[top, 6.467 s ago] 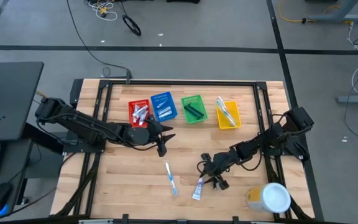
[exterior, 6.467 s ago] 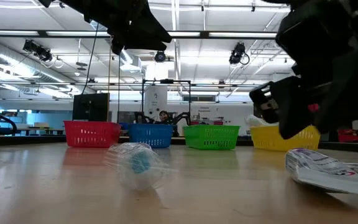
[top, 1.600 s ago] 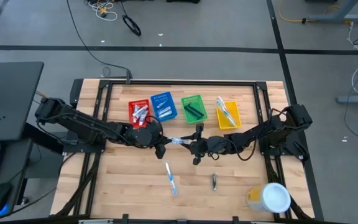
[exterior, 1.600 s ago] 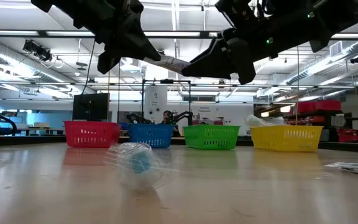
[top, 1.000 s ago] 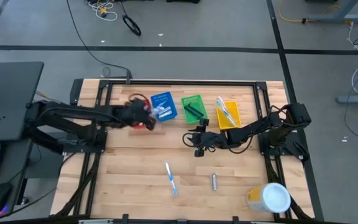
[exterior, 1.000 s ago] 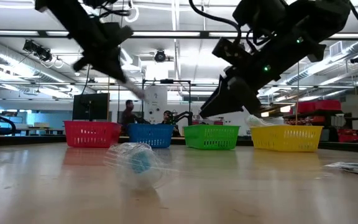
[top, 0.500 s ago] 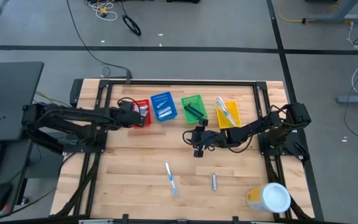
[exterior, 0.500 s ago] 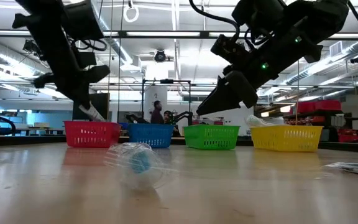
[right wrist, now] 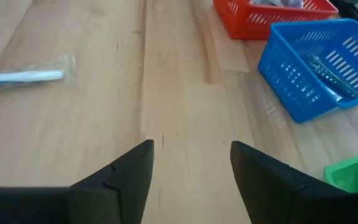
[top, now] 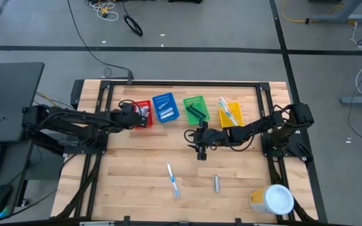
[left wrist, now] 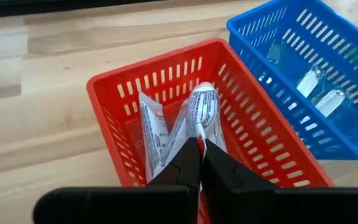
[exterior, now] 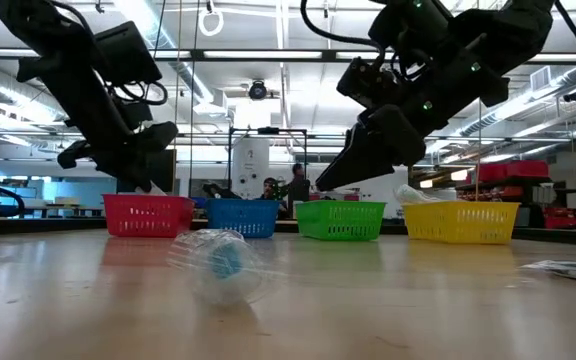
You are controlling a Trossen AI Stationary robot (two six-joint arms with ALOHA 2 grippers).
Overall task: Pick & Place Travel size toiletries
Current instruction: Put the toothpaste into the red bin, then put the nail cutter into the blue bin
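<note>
My left gripper (top: 136, 117) hangs over the red bin (left wrist: 148, 65) at the table's far left, shut on a white toothpaste tube (left wrist: 201, 106). Two more tubes (left wrist: 151, 134) lie in that bin. My right gripper (top: 200, 149) stands open above the bare wood in the middle of the table, in front of the green bin (top: 195, 109), with nothing between its fingers (right wrist: 129, 171). A wrapped blue-and-white toothbrush (top: 172, 179) and a small slim grey item (top: 216, 182) lie flat on the table nearer the front edge. My left gripper pinches the tube's flat end (left wrist: 199, 132) between its two fingertips. The fingers slant down into the red bin from the table's left and lie along the tube. The tube reaches forward and down from them, its other end on the tubes in the bin.
A blue bin (top: 164, 108) and a yellow bin (top: 230, 115) stand in the far row with the red and green ones. A large white-lidded yellow tub (top: 273, 199) lies at the front right corner. Bare wood stretches between the bins and the loose items.
My left gripper has gone down and toward the table's left edge, from above the gap between the red and blue bins to low over the red bin, and closed. The tube has come down with it into the bin. My right arm has moved from near the front edge to in front of the green bin.
</note>
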